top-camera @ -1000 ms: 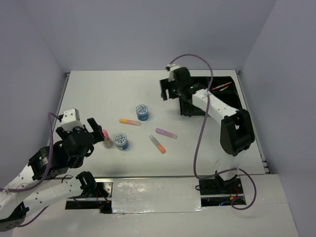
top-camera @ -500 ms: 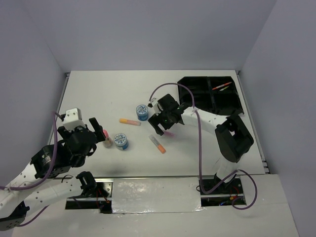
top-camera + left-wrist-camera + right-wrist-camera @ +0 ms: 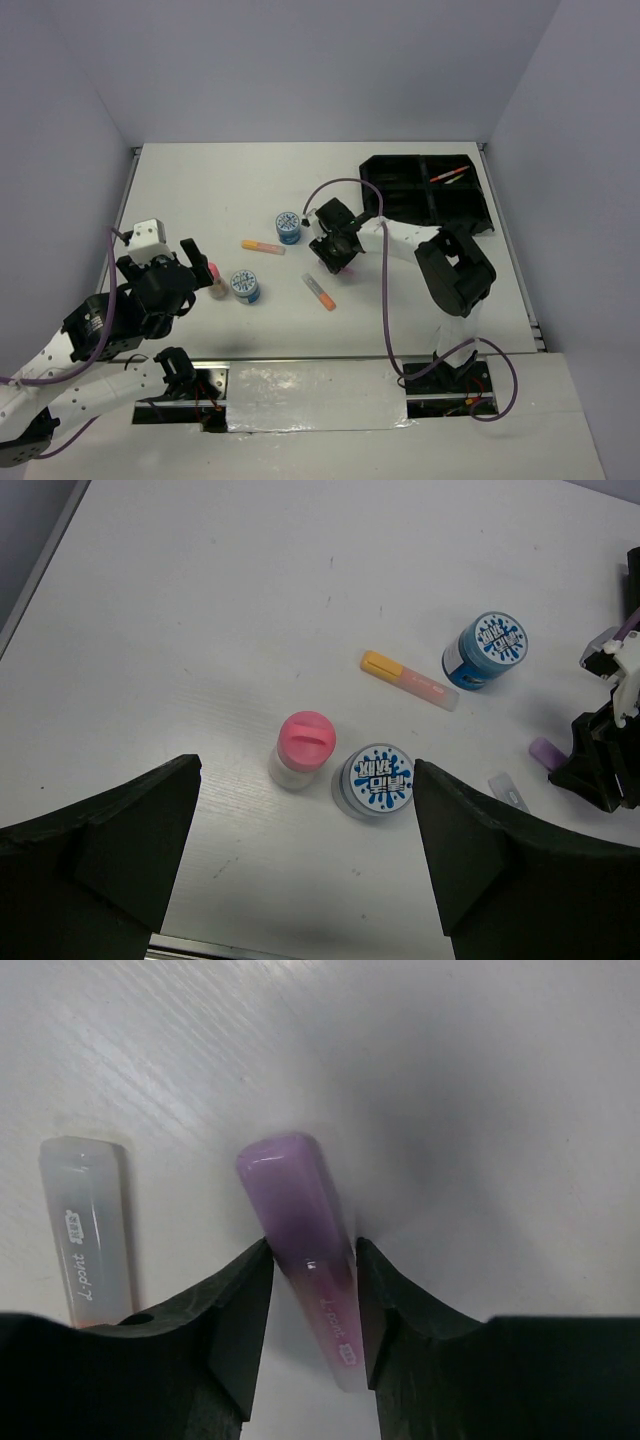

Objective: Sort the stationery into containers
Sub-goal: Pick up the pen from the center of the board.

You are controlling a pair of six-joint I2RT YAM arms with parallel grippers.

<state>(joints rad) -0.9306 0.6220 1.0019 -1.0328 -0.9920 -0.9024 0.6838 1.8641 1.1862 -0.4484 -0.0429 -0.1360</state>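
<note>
My right gripper (image 3: 337, 260) is down on the table, shut on the purple pen (image 3: 298, 1218) that lies between its fingers; a bit of the pen shows in the top view (image 3: 348, 270). The orange pen (image 3: 320, 292) lies just beside it, its clear cap in the right wrist view (image 3: 85, 1230). My left gripper (image 3: 305, 768) is open and hovers to the left of the pink-capped bottle (image 3: 300, 746) and one blue tub (image 3: 378, 779). The second tub (image 3: 288, 227) and a yellow pen (image 3: 262, 245) lie mid-table. The black tray (image 3: 400, 200) is at the far right.
An orange pen (image 3: 447, 175) lies in a back compartment of the tray. Grey walls close the table on the left, back and right. The right arm's purple cable (image 3: 385, 300) loops over the table's right half.
My right arm swung from the tray to mid-table and came down over the purple pen, its fingers now on both sides of it. The left arm barely moved.
</note>
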